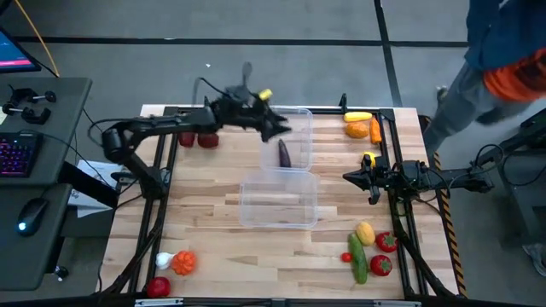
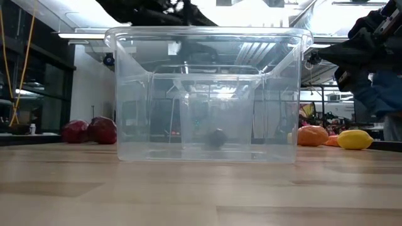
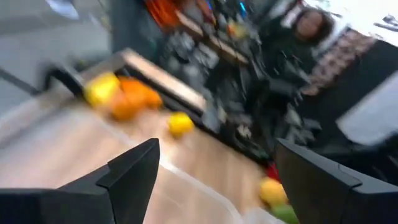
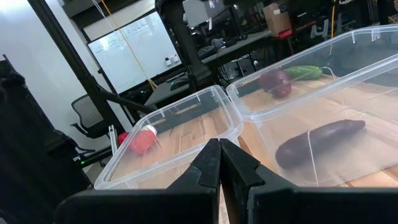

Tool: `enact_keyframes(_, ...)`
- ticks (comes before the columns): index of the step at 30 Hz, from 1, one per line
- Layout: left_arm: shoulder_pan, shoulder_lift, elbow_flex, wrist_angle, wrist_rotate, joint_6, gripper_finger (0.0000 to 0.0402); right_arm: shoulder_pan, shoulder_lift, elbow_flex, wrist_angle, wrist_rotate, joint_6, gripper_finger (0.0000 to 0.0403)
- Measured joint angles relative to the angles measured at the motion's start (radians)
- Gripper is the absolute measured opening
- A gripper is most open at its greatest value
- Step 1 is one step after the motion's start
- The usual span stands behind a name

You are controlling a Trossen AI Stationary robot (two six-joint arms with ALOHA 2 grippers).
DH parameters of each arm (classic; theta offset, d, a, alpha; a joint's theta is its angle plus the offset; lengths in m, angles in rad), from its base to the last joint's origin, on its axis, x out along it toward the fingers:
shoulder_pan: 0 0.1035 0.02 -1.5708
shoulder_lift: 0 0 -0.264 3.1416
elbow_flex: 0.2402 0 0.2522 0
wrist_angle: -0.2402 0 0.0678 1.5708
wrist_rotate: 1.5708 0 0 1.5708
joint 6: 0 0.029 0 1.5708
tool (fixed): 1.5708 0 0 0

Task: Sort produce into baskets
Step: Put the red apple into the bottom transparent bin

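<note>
Two clear baskets stand mid-table: the far basket point(image 1: 300, 119) and the near basket point(image 1: 277, 198). A purple eggplant point(image 1: 284, 154) lies on the far basket's floor, also seen as a dark eggplant point(image 4: 317, 143) in the right wrist view. My left gripper point(image 1: 280, 130) hovers over the far basket, open, with nothing between its fingers point(image 3: 134, 171). My right gripper point(image 1: 350, 176) waits shut at the table's right side, level, pointing at the baskets. Loose produce lies in groups near the table's corners.
Red pieces point(image 1: 196, 139) lie far left; a yellow and an orange piece point(image 1: 360, 125) far right. A lemon, cucumber and tomatoes point(image 1: 368, 254) lie near right. Garlic, an orange pepper and a red piece point(image 1: 159, 286) lie near left. A person point(image 1: 503, 60) stands beyond the far right corner.
</note>
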Motion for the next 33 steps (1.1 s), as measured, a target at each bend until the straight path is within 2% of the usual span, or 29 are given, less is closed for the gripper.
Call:
enact_keyframes(3,0.056,-0.112,0.001,-0.109,-0.073,0.103,0.0300,0.000,0.000,0.000,0.000,0.000,0.000,0.0000)
enact_keyframes(8,0.114,-0.281,0.003,-0.526,-0.348,0.329,0.0300,0.000,0.000,0.000,0.000,0.000,0.000,0.0000)
enact_keyframes(13,0.144,-0.289,0.002,-0.914,-0.461,0.406,0.0300,0.000,0.000,0.000,0.000,0.000,0.000,0.0000)
enact_keyframes(16,0.154,-0.240,0.000,-1.056,-0.517,0.442,0.0300,0.000,0.000,0.000,0.000,0.000,0.000,0.0000)
enact_keyframes(25,0.171,-0.116,0.000,-1.256,-0.574,0.427,0.0301,0.000,0.000,0.000,0.000,0.000,0.000,0.0000)
enact_keyframes(33,0.171,-0.084,0.000,-1.260,-0.555,0.508,0.0301,0.000,0.000,0.000,0.000,0.000,0.000,0.0000)
